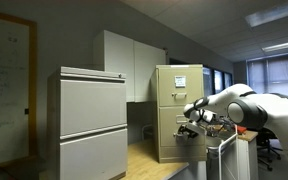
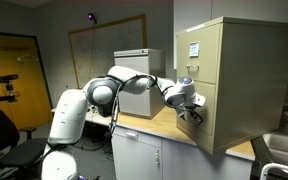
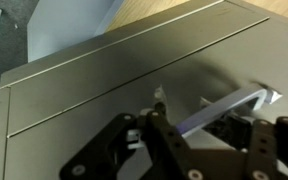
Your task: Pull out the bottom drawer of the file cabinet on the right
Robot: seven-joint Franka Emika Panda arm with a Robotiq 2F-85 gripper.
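Note:
The tan file cabinet (image 1: 177, 100) (image 2: 246, 75) stands on a wooden table, with a white paper sheet on its upper drawer front. Its bottom drawer (image 1: 170, 138) (image 2: 210, 122) (image 3: 94, 95) has a front with a metal pull that looks flush with the cabinet face. In the wrist view a small metal pull (image 3: 234, 106) runs across the drawer front between my fingers. My gripper (image 1: 191, 128) (image 2: 191, 113) (image 3: 206, 126) is pressed up to the drawer front and shut on that pull. The dark fingers hide the pull's lower end.
A wider light-grey two-drawer cabinet (image 1: 92, 120) (image 2: 136, 66) stands beside the tan one. The wooden tabletop (image 1: 149, 160) (image 2: 149, 125) carries both. A whiteboard (image 2: 104, 45) hangs on the back wall. A chair and camera stand (image 2: 6, 90) sit near the robot's base.

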